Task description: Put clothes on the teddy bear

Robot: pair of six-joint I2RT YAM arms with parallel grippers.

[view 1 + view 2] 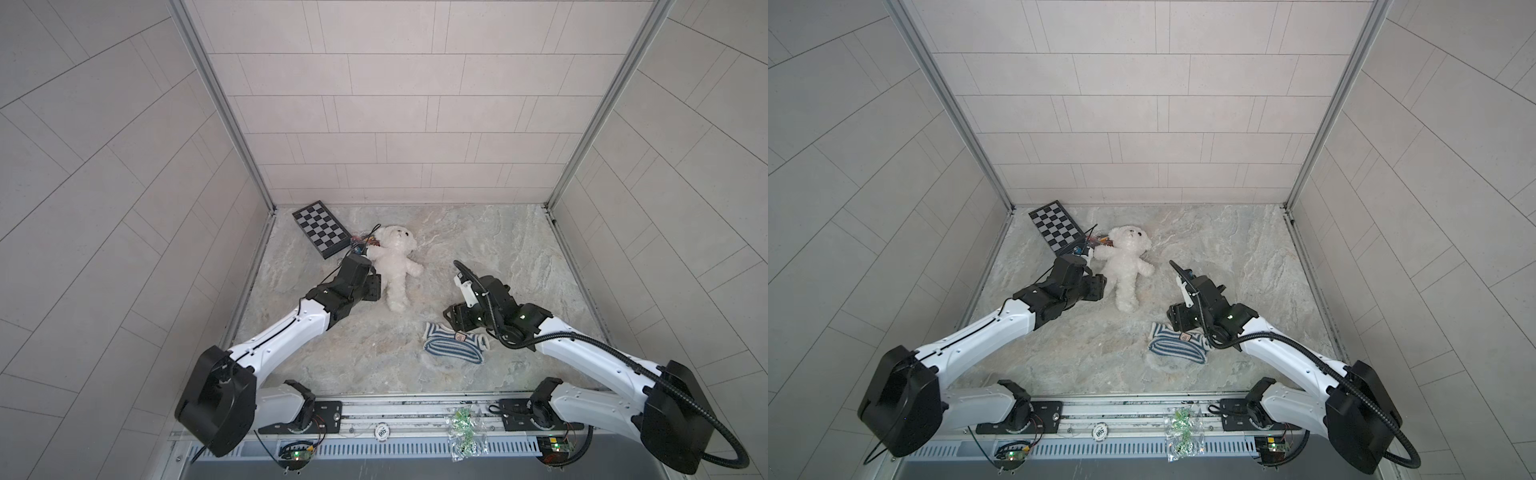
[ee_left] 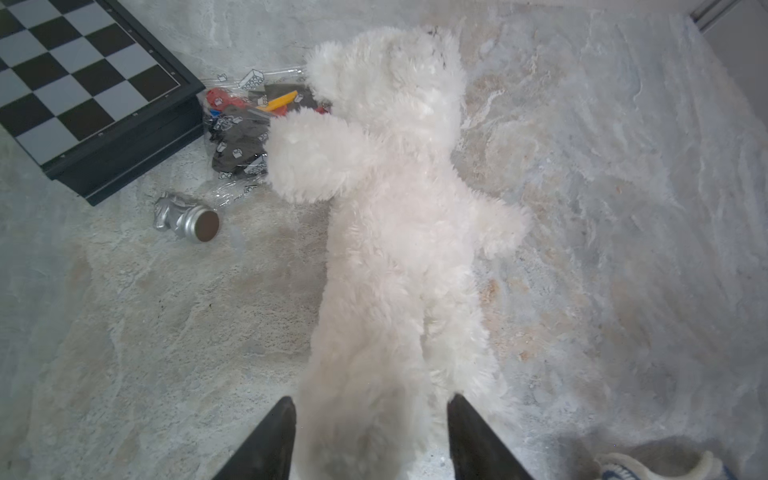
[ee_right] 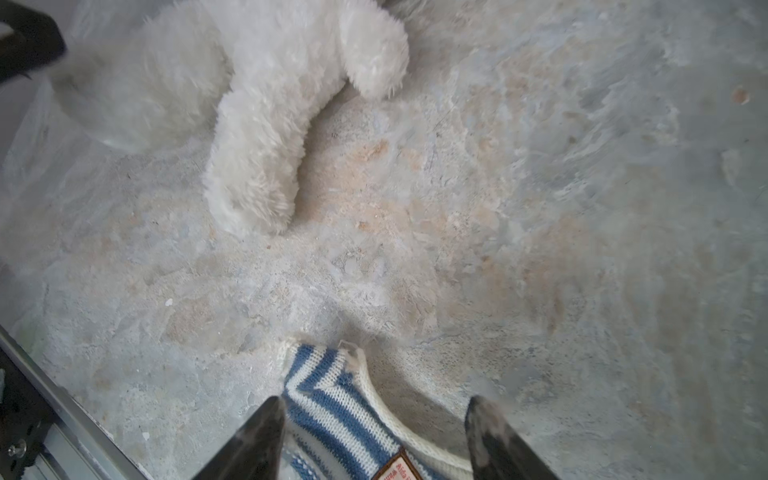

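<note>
Bear (image 1: 395,266) supine far-left, arm over brick bag (image 2: 241,129). Left claw (image 2: 370,400) straddles leg, clamped or not: can't tell. Right claw (image 3: 375,400) released over shirt (image 3: 328,399). Risk: fur-only pinch slips; drag snags bag.

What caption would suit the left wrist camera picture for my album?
The left hand straddles a leg of the teddy bear, with a chessboard and a silver chess piece nearby.

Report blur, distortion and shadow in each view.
Both top views: the wide lens bows the tiled side walls. Left wrist view: the fluffy white plush teddy bear is bright, fur detail still visible. Right wrist view: part of the bear smears with blur; the blue-and-white striped knit shirt is sharp, soft shadow beside it.
</note>
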